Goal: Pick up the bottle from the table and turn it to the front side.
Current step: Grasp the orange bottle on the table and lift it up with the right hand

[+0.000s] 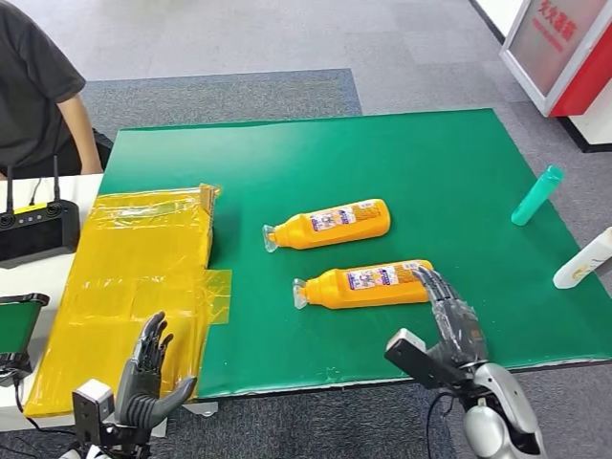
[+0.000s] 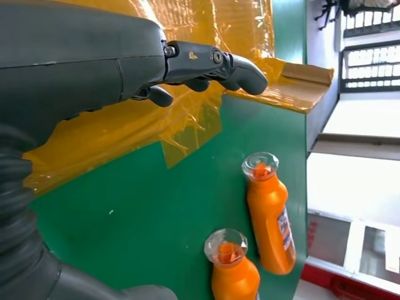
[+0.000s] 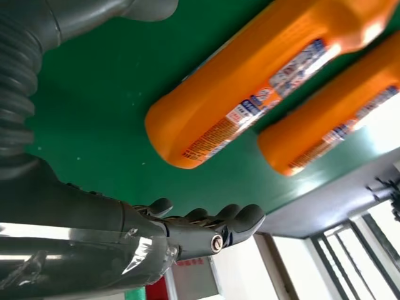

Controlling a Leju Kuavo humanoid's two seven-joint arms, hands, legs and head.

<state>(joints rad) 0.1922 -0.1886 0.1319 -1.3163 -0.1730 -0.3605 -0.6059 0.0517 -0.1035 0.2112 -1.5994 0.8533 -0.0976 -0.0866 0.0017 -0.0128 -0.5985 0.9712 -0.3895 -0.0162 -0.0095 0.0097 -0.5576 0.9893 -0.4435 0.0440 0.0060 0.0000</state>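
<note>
Nearby, unreadable blue-white bottle [image 1: 364,285] label [image 1: 370,277].

Two orange bottles [image 1: 336,225] [image 1: 368,284], blue-white labels; green table mat [image 1: 448,172]; yellow plastic sheet [image 1: 137,277]; teal bottle [image 1: 536,195].

- Head cam: high on the body, looking forward and down across the green tabletop [image 1: 462,172]; both arms come in at the bottom edge.
- Left wrist cam: close behind the left hand [image 2: 207,65], frame turned sideways, skimming low over the tabletop.
- Right wrist cam: close behind the right hand [image 3: 207,228] (frame rotated too).
- Shared: all three catch the two orange bottles [image 1: 364,284].
</note>
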